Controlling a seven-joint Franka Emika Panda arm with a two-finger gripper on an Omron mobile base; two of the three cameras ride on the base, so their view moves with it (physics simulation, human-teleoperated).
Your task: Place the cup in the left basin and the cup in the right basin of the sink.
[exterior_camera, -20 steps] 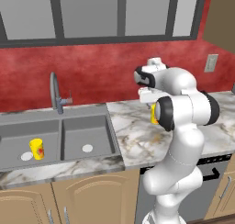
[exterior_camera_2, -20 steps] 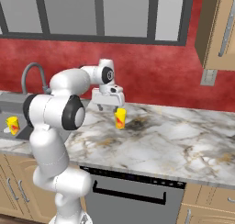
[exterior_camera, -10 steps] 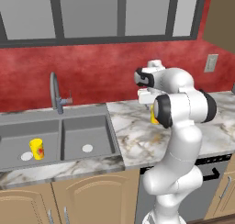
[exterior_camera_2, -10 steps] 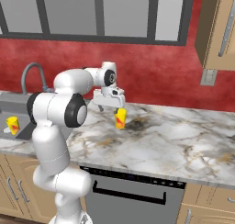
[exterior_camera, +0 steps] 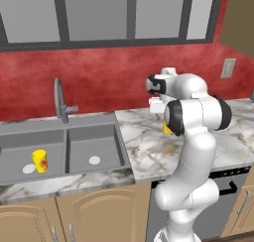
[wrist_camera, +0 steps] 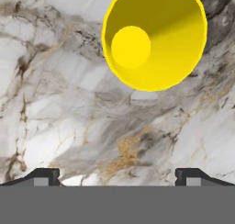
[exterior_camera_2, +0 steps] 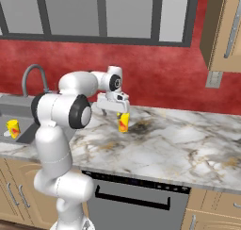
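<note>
One yellow cup (exterior_camera_2: 123, 122) stands upright on the marble counter, partly hidden behind my arm in the left base view (exterior_camera: 167, 127). From the hand view I look down into its mouth (wrist_camera: 153, 37), which lies ahead of my fingertips and off to one side. My gripper (exterior_camera_2: 114, 109) (wrist_camera: 117, 177) hovers open just above this cup, holding nothing. A second yellow cup (exterior_camera: 39, 160) (exterior_camera_2: 12, 127) stands in the left basin (exterior_camera: 20, 143) of the grey sink (exterior_camera: 59, 125). The right basin (exterior_camera: 94, 143) holds just its pale drain.
A tall curved tap (exterior_camera: 60, 100) (exterior_camera_2: 33, 74) rises behind the sink's divider. Red backsplash wall runs close behind the counter. Marble counter (exterior_camera_2: 188, 139) stretches to the right of the cup, with a dishwasher front (exterior_camera_2: 136, 196) below.
The gripper has crept slightly toward the counter cup and a little lower, staying open. Both cups are where they were.
</note>
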